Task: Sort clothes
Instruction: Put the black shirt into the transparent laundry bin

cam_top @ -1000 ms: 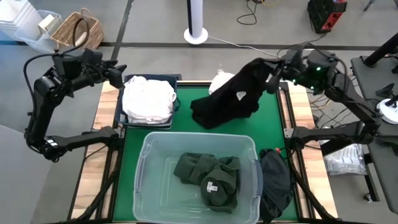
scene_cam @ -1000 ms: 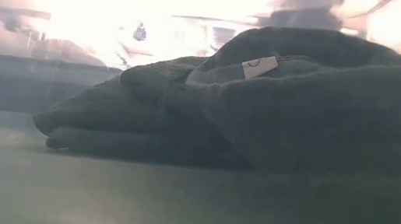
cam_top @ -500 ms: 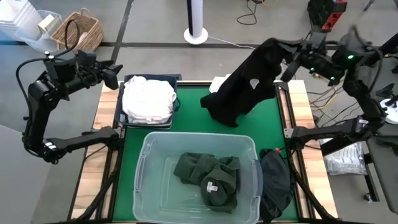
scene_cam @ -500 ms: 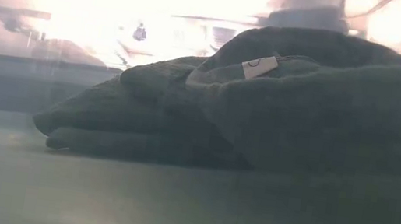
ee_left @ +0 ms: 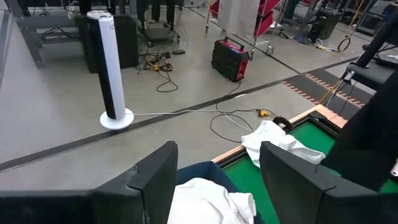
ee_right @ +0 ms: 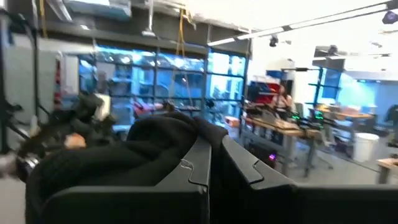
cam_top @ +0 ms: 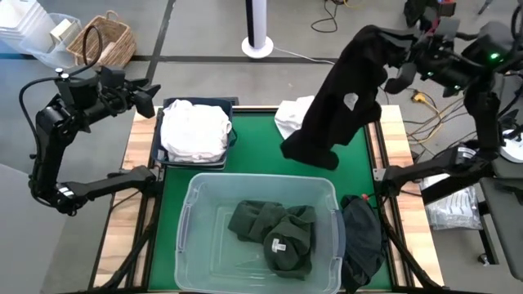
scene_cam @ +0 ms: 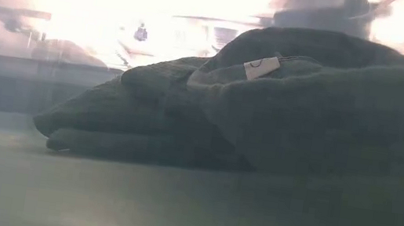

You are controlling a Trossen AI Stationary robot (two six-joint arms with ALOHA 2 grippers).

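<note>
A black garment [cam_top: 335, 106] hangs over the green mat's far right, with my right gripper [cam_top: 394, 61] shut on its top, high above the table's far right corner. A white garment [cam_top: 290, 114] lies crumpled on the mat beside it. White clothes [cam_top: 194, 131] fill the navy bin [cam_top: 229, 104] at the far left. My left gripper [cam_top: 151, 98] stands open, with nothing between its fingers, just left of that bin. Dark green clothes [cam_top: 274, 233], one with a small white tag [scene_cam: 261, 67], lie in the clear tub [cam_top: 189, 214]. My right gripper pinches bunched folds at the black garment's upper end [ee_right: 177, 146] between its two shut fingers. The fingers come from the table's right, slanting a little upward. The cloth drapes over the fingers and hangs long below them. Whether its lower end [cam_top: 309, 155] touches the mat, I cannot tell.
A dark garment [cam_top: 362, 237] lies on the green mat right of the tub. Bare green mat [cam_top: 245, 159] shows between bin, tub and black garment. A white tower fan [ee_left: 111, 68] stands on the floor beyond the far edge.
My right gripper has risen high, moved toward the far right corner and tipped upward, staying shut. The black garment has been drawn up from a heap on the mat into a long hanging shape. Its lower end has slid right, uncovering the white garment.
</note>
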